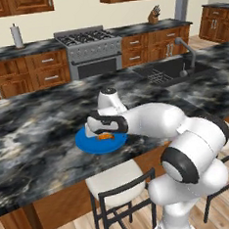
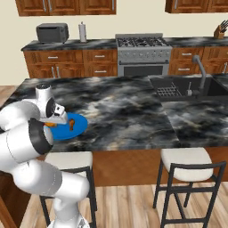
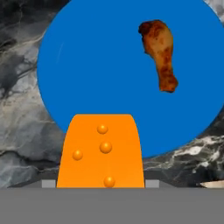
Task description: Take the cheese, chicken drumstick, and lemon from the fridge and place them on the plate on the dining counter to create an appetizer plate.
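On the dining counter [image 1: 39, 133]: we see a blue plate [image 1: 87, 142] near the front edge, above a stool [image 1: 117, 182].
Gripper [image 1: 104, 133]: we see it low over the plate, its jaws clamped on the cheese [image 3: 101, 151].
Cheese: an orange wedge, held over the plate's near rim in the hand view.
Chicken drumstick [image 3: 160, 53]: we see it lying on the plate, apart from the cheese.
Behind the counter: a stove [image 2: 143, 55]; the sink [image 2: 185, 88] is set into the counter itself.
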Motion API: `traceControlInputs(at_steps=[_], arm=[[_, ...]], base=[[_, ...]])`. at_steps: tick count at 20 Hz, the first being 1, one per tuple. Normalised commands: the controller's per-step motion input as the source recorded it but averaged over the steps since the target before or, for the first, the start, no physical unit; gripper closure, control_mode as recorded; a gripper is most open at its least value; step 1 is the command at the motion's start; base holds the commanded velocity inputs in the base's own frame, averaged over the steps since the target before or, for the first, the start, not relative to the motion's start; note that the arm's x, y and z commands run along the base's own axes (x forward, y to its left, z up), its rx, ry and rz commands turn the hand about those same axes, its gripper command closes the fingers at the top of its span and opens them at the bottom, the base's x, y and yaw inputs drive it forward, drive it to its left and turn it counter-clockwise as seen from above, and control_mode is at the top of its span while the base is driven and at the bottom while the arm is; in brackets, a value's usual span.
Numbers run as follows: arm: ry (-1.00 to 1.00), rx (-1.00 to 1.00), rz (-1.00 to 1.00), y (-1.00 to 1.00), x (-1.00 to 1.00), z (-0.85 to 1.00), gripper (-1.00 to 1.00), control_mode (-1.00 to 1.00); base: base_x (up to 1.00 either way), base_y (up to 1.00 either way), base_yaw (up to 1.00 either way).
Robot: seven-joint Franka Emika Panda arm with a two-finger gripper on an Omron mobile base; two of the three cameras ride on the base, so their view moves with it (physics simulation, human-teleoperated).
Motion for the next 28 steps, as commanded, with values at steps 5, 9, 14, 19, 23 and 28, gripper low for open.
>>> traceControlInputs(at_steps=[5, 9, 14, 19, 23, 28], arm=[[0.0, 0.0, 0.0, 0.13, 0.57, -0.41, 1.0, -1.0], [0.0, 0.0, 0.0, 0.07, 0.59, -0.38, 1.0, -1.0], [0.0, 0.0, 0.0, 0.09, 0.47, -0.35, 1.0, -1.0], [-0.03, 0.0, 0.0, 0.34, 0.37, -0.28, -1.0, -1.0], [-0.04, 0.0, -0.01, 0.17, 0.13, -0.13, -1.0, -1.0], [0.0, 0.0, -0.12, -0.18, -0.1, 0.0, -1.0, -1.0]], base=[[0.0, 0.0, 0.0], [0.0, 0.0, 0.0], [0.0, 0.0, 0.0], [0.0, 0.0, 0.0], [0.0, 0.0, 0.0], [0.0, 0.0, 0.0]])
